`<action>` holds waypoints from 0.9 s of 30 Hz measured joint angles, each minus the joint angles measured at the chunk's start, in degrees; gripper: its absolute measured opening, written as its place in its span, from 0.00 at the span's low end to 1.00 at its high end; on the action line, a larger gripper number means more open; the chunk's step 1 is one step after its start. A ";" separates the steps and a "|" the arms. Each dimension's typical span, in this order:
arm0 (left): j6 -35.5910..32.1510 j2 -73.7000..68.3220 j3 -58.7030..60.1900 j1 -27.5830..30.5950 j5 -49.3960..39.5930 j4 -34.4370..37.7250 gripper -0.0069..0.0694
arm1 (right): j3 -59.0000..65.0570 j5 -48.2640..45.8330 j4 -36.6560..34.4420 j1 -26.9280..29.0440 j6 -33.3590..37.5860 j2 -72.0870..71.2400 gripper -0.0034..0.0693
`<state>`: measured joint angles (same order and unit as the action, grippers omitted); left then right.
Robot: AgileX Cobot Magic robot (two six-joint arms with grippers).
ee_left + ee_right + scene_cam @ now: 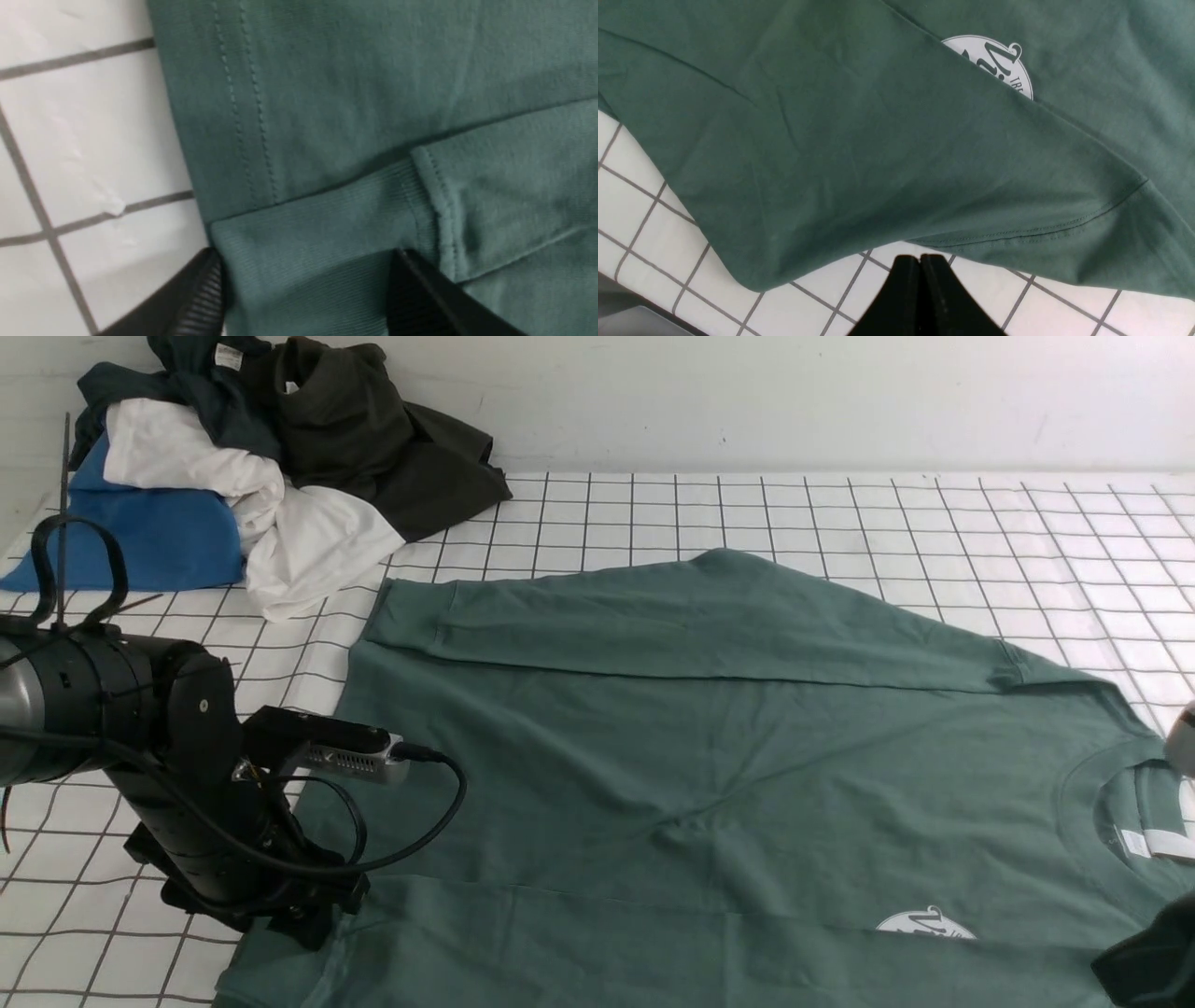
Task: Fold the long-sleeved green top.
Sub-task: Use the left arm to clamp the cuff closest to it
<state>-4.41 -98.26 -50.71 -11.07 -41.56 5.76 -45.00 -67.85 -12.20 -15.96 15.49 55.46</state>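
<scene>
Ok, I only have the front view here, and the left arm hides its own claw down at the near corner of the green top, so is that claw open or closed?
Observer: Open. In the left wrist view the left claw has its jaws apart on either side of the ribbed cuff of the sage-green long-sleeved cotton top.
Operator: And the right claw, gripping anything?
Observer: No. The right claw is shut and empty, over the white gridded table, just off the edge of the folded sleeve.
Operator: Where does that cuff lie?
Observer: On the top's body, beside the double-stitched bottom hem.
</scene>
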 joint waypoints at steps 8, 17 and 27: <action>-0.69 -0.06 -0.01 -0.11 -0.15 1.86 0.26 | 0.00 0.12 0.00 0.00 0.00 0.00 0.03; -2.49 5.80 -0.01 -0.17 -0.75 1.76 0.13 | 0.00 1.01 0.00 0.00 0.00 0.00 0.03; -2.61 13.17 -0.01 -0.17 -1.83 1.65 0.13 | 0.00 4.01 0.00 0.00 0.00 0.00 0.03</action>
<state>-7.02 -85.10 -50.73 -11.25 -43.40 7.41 -45.00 -63.84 -12.20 -15.96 15.49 55.46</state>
